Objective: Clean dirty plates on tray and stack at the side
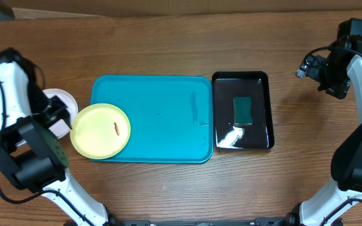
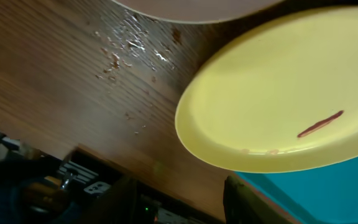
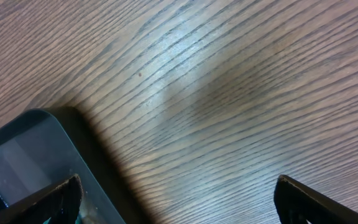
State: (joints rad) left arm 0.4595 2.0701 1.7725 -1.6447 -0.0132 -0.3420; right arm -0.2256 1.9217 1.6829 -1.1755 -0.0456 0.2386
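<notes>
The teal tray (image 1: pixel 162 100) lies mid-tabletop (image 1: pixel 168 50). A pale yellow-green plate (image 1: pixel 96 135) sits at its 8 o'clock corner, partly on the tray and partly overhanging the rim onto the wood. It carries a short reddish-brown smear (image 1: pixel 117 129) toward its 3 o'clock side.

A white plate (image 1: pixel 65 100) rests on the tabletop at 10 o'clock of the yellow one, partly hidden under the left arm. The left gripper (image 1: pixel 59 118) is between the two plates. Its jaws stand partly open, with nothing held between them.

At 3 o'clock of the teal tray, touching it, is a black tray (image 1: pixel 263 81) with a green sponge (image 1: pixel 242 110) inside.

The right gripper (image 3: pixel 176 199) hangs over bare wood at 2 o'clock of the black tray, jaws spread wide with nothing between them.
</notes>
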